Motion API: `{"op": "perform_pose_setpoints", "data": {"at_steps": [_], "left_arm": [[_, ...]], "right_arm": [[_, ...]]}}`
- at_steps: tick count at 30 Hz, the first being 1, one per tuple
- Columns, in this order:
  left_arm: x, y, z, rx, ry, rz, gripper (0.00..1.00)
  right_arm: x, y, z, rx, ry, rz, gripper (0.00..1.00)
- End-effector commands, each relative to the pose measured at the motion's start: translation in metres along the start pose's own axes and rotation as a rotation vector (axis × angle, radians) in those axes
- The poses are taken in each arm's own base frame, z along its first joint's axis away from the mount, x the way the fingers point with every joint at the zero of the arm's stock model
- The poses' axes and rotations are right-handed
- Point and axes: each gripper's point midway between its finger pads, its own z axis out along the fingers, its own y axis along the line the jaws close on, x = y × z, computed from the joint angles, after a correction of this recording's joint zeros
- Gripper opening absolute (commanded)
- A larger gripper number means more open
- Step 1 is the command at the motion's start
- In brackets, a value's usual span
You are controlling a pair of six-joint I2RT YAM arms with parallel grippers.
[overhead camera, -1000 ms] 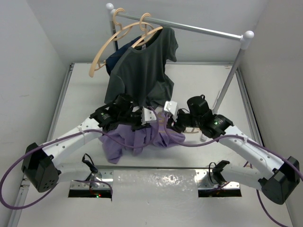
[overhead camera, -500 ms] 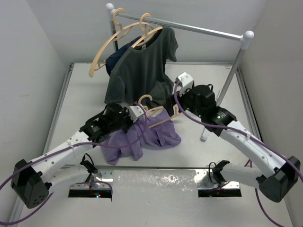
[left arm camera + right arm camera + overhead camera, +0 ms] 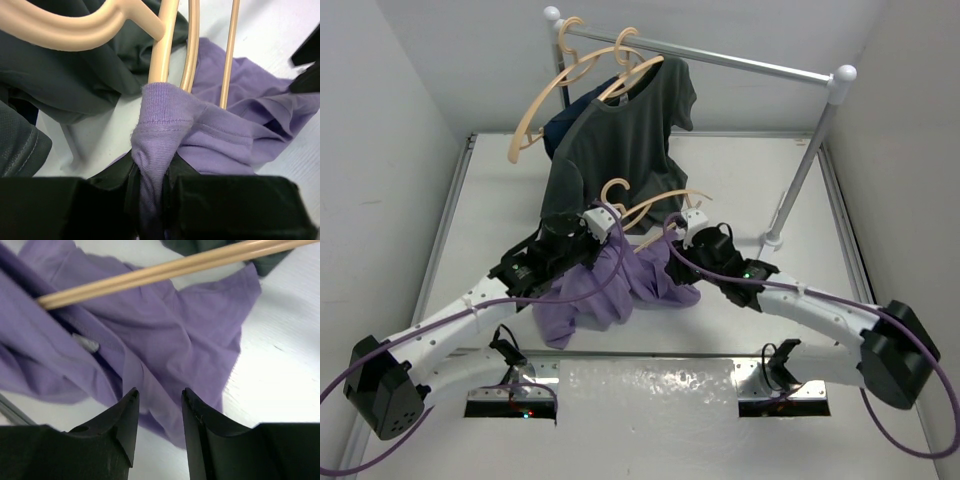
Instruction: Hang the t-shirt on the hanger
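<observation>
The lavender t-shirt (image 3: 620, 285) lies bunched on the table between my arms. My left gripper (image 3: 608, 240) is shut on its ribbed collar (image 3: 160, 107) and lifts that part. The tan wooden hanger (image 3: 655, 208) stands tilted above the shirt, hook (image 3: 613, 190) up and to the left. Its arms (image 3: 162, 45) run down into the collar opening just ahead of my left jaws. My right gripper (image 3: 675, 252) is open and empty, low over the shirt's right side (image 3: 180, 325), with the hanger's bar (image 3: 165, 269) crossing above it.
A clothes rail (image 3: 750, 62) on a white stand crosses the back. A dark grey t-shirt (image 3: 620, 140) hangs from it on a hanger, over a navy garment (image 3: 565, 120). The hanger (image 3: 545, 100) at its left end holds the navy garment. The rail's right post (image 3: 798, 180) stands near my right arm.
My right gripper has come down from beside the hanger to low over the shirt and is open. The hanger and the collar in my left gripper have risen slightly.
</observation>
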Motion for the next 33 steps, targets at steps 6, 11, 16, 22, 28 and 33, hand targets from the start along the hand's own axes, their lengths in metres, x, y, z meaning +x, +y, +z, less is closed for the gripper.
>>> {"op": "perform_pose_setpoints", "data": {"at_steps": [6, 11, 16, 22, 28, 33], "left_arm": [[-0.028, 0.009, 0.006, -0.038, -0.123, -0.048, 0.0], [-0.024, 0.008, 0.01, -0.033, -0.111, -0.052, 0.0], [-0.033, 0.009, 0.01, -0.032, -0.154, -0.052, 0.0], [-0.034, 0.011, 0.005, -0.035, -0.162, -0.056, 0.0], [-0.039, 0.011, 0.005, -0.036, -0.186, -0.074, 0.0], [-0.043, 0.009, 0.008, -0.02, -0.196, -0.079, 0.0]], "right_arm": [[-0.016, 0.037, 0.032, -0.084, -0.059, 0.121, 0.43], [-0.014, 0.039, 0.03, -0.079, -0.066, 0.111, 0.51], [0.005, 0.017, 0.036, 0.043, -0.051, 0.136, 0.37], [0.005, 0.017, 0.044, 0.016, -0.122, 0.165, 0.37], [0.022, 0.021, 0.052, 0.0, -0.072, 0.195, 0.42], [0.03, 0.028, 0.053, -0.014, -0.035, 0.173, 0.59]]}}
